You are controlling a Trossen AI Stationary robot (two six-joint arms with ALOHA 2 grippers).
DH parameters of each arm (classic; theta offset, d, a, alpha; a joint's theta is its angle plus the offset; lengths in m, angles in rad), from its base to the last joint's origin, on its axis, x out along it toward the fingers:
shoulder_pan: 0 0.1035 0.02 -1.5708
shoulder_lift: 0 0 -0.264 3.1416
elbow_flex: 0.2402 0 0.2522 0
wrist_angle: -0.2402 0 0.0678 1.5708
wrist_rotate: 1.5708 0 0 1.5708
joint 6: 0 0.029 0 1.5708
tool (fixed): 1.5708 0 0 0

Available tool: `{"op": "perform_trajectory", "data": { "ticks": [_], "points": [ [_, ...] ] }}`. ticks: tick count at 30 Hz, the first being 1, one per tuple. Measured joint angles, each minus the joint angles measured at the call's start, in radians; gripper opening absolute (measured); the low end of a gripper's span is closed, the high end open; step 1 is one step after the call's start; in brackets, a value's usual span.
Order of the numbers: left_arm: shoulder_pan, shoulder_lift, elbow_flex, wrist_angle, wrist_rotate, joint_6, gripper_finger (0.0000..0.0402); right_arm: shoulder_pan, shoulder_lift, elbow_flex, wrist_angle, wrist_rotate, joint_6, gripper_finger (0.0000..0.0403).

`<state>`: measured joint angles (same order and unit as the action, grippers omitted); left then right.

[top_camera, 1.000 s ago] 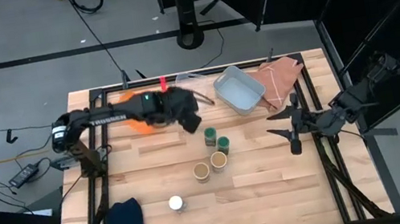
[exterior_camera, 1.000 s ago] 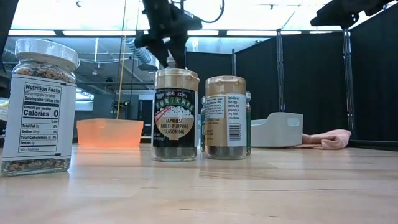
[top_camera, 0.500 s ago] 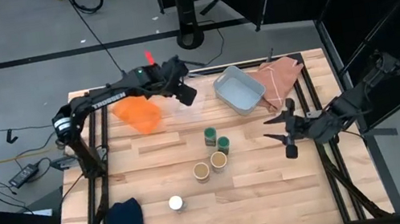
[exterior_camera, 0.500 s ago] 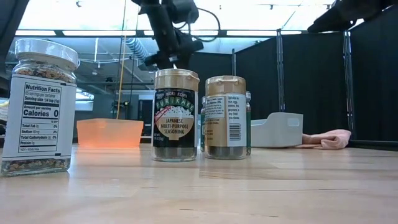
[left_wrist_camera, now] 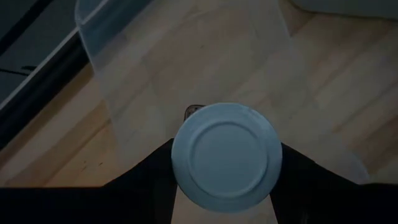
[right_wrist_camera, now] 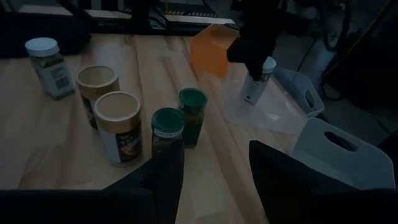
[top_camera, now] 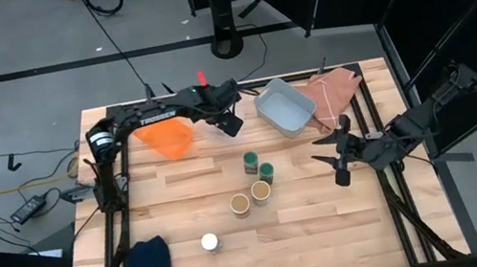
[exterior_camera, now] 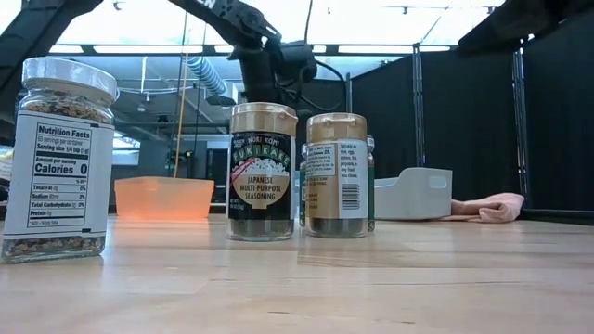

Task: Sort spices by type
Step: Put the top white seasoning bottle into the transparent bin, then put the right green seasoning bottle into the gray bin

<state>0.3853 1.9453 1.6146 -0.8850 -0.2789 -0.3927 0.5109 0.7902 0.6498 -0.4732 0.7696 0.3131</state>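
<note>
Left jaws (left_wrist_camera: pixel 227 186) hold a white-lidded jar (left_wrist_camera: pixel 226 158) above the clear tray (right_wrist_camera: pixel 264 109).

Nearest on the desk (top_camera: pixel 313 228) stands the other white-lidded jar (top_camera: pixel 209 243); beyond it two tan-topped jars (top_camera: pixel 251 197) and two green-lidded jars (top_camera: pixel 257 165) (clustered together). The right jaws (top_camera: pixel 340 155), about half open, hover well apart from them.

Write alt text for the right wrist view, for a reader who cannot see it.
The left gripper holds a white-lidded jar over a clear tray. On the table stand two green-lidded jars, two tan-topped jars and another white-lidded jar.
</note>
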Motion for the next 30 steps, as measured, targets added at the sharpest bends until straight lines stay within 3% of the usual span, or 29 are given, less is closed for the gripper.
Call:
{"op": "perform_trajectory", "data": {
  "ticks": [6,15,25,30],
  "points": [
    [-0.001,0.027,0.0,0.029,0.001,-0.003,0.0192,-0.015,0.0,0.0,0.0,0.0,0.009,0.019],
    [-0.001,0.023,0.0,0.028,-0.003,-0.004,0.0281,-0.017,0.0,0.0,0.001,-0.003,0.009,0.019],
    [-0.009,-0.003,0.018,-0.051,0.004,0.027,0.0281,-0.017,0.0,0.0,0.049,-0.004,0.009,0.019],
    [-0.009,-0.013,0.143,-0.176,0.005,0.085,0.0279,-0.019,0.0,0.0,0.127,-0.004,-0.003,0.019]
  ]
}}
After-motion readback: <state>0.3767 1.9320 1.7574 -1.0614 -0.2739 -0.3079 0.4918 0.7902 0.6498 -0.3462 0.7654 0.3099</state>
